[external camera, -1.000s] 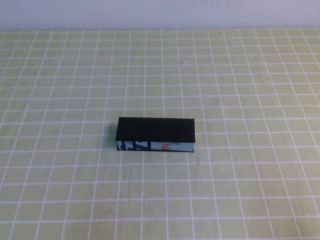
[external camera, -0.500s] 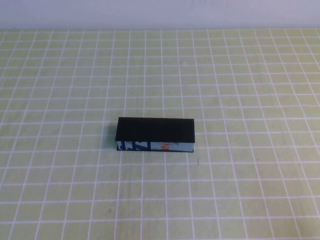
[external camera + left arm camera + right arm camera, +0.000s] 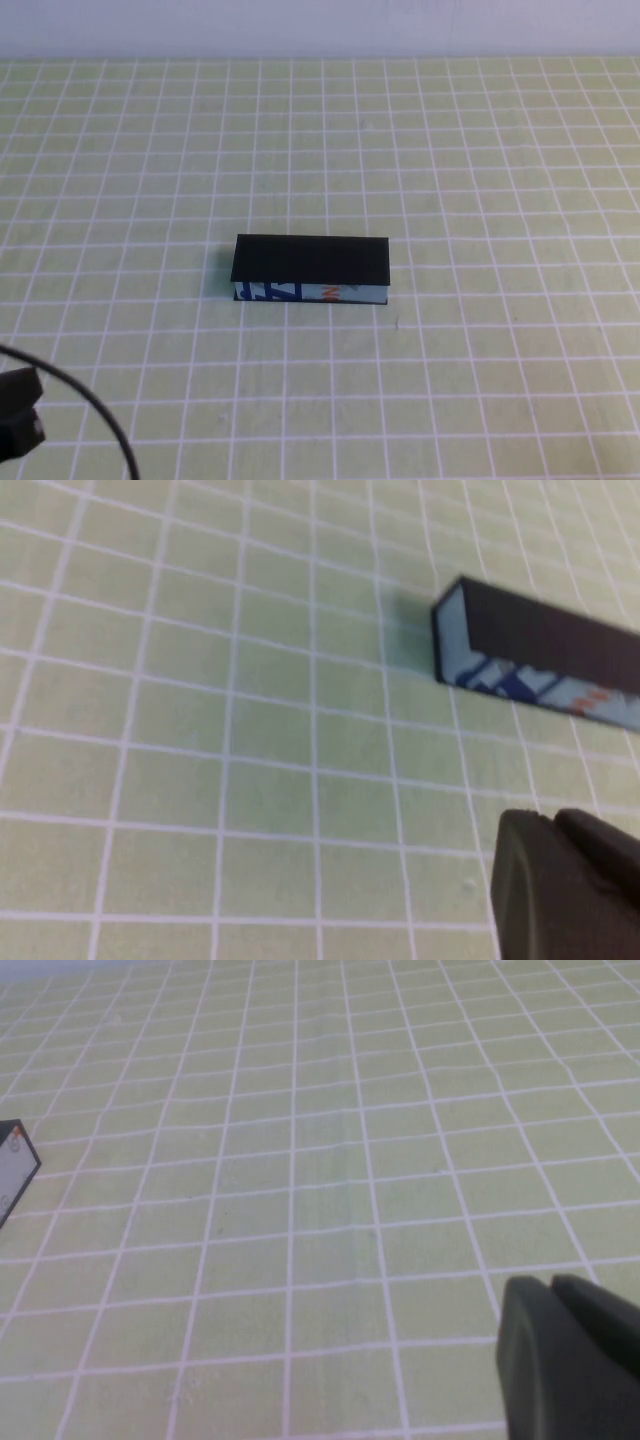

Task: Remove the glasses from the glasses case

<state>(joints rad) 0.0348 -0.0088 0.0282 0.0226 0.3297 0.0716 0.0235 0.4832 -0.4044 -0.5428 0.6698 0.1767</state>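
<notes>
The glasses case (image 3: 310, 268) lies shut in the middle of the table, black lid on top, its white side with blue and orange marks facing me. The glasses are hidden. My left gripper (image 3: 551, 820) is shut and empty, high over the table near the front left, well short of the case's left end (image 3: 520, 645). Part of the left arm (image 3: 18, 410) with its cable shows at the bottom left of the high view. My right gripper (image 3: 551, 1282) is shut and empty, far to the right of the case, whose corner (image 3: 15, 1160) just shows.
The table is covered by a light green mat with a white grid (image 3: 480, 180). A pale wall runs along the far edge (image 3: 320, 25).
The left arm and its cable have come into the bottom left corner of the high view. The case has not moved.
</notes>
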